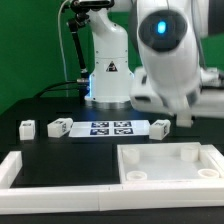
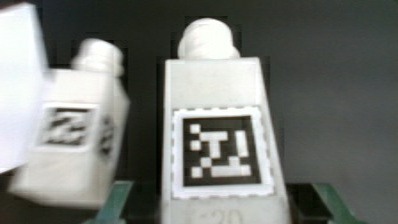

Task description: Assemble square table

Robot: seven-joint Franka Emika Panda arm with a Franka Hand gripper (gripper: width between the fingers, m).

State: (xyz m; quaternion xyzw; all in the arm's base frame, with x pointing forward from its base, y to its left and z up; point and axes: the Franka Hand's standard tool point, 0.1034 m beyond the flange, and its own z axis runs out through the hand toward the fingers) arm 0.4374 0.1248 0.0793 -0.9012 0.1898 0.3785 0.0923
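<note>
The jaws, partly closed, grasp a tagged leg (image 2: pixel 217 110) by its sides. A second leg (image 2: pixel 80 115) sits just beside it. The tabletop (image 1: pixel 165 162) lies at the bench's (image 1: pixel 70 145) near edge.

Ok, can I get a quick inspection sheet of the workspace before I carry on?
Surface: black table; the marker board lies flat mid-table.
Job's things: square panel rim up, near edge, on the exterior view's right. In line with the board are the far leg block, the second leg block and the third leg block.
Clutter: only white border bars on the exterior view's near left, front and right.
Hand: hand has its fingers either side of the tagged leg block, apparently gripping it; a neighbouring leg block stands close beside.
Cables: black cable hangs behind the robot base.
Surroundings: green backdrop.
</note>
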